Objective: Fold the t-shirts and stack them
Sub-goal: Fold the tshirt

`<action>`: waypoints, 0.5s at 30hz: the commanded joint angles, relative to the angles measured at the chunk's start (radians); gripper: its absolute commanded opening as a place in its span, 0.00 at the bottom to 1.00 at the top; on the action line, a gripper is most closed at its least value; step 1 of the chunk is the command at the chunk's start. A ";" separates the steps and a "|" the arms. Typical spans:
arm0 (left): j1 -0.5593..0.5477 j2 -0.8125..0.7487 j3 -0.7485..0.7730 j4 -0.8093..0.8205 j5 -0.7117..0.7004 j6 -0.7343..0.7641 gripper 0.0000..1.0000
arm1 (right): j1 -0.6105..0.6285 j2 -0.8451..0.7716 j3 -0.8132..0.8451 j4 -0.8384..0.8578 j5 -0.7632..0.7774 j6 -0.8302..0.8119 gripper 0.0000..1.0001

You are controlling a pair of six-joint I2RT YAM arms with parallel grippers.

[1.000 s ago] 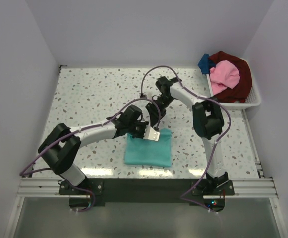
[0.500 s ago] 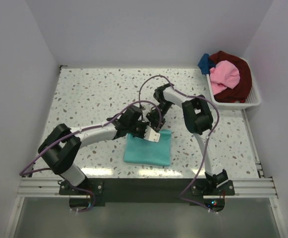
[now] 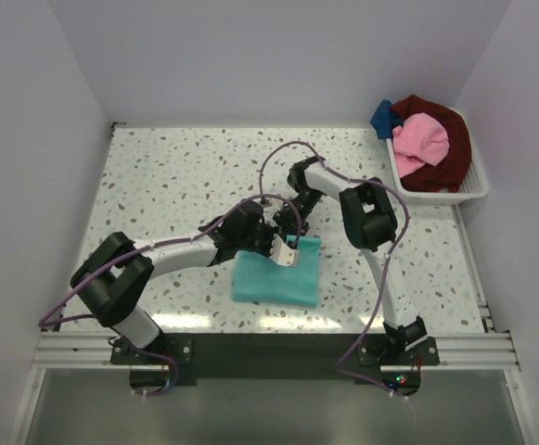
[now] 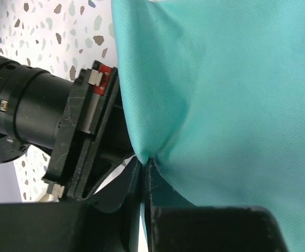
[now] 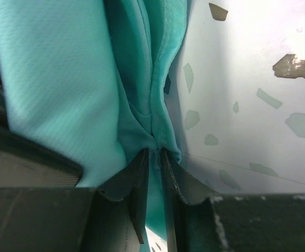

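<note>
The teal-green t-shirt (image 3: 278,278) lies folded on the table in front of the arms. My left gripper (image 3: 286,248) is shut on its far edge; in the left wrist view the fabric (image 4: 231,100) is pinched in my left gripper (image 4: 143,164). My right gripper (image 3: 294,232) is shut on the same far edge, right next to the left one; in the right wrist view the bunched fabric (image 5: 63,79) is clamped in my right gripper (image 5: 153,153). Pink (image 3: 421,139), dark red (image 3: 450,158) and blue (image 3: 383,119) t-shirts lie piled in the basket.
A white slatted basket (image 3: 478,185) stands at the back right of the speckled table (image 3: 167,176). Purple cables loop over both arms. The two arms crowd together over the shirt's far edge.
My right gripper has come in toward the shirt's far edge beside the left gripper. The left gripper has shifted slightly back, and the shirt's far edge now lies a little farther back.
</note>
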 commanded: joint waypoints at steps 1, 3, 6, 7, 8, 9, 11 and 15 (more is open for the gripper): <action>-0.003 -0.006 -0.028 0.127 -0.026 0.021 0.02 | -0.007 0.021 0.030 -0.006 0.059 -0.041 0.22; -0.003 -0.017 -0.032 0.135 -0.037 0.014 0.18 | -0.013 0.008 0.038 0.003 0.074 -0.025 0.25; -0.003 -0.058 -0.040 0.145 -0.051 0.001 0.33 | -0.019 -0.010 0.074 0.009 0.117 -0.002 0.30; -0.003 -0.072 -0.040 0.138 -0.052 -0.012 0.34 | -0.022 -0.019 0.096 0.006 0.136 -0.001 0.33; -0.003 -0.092 -0.041 0.130 -0.051 -0.015 0.35 | -0.022 -0.027 0.101 0.010 0.147 0.008 0.34; -0.003 -0.133 -0.040 0.121 -0.038 -0.022 0.38 | -0.024 -0.048 0.105 0.015 0.154 0.009 0.36; -0.003 -0.199 -0.032 0.072 -0.019 -0.042 0.39 | -0.025 -0.071 0.110 0.029 0.186 0.011 0.38; -0.001 -0.294 -0.008 -0.060 0.043 -0.110 0.41 | -0.025 -0.136 0.139 0.038 0.257 0.006 0.46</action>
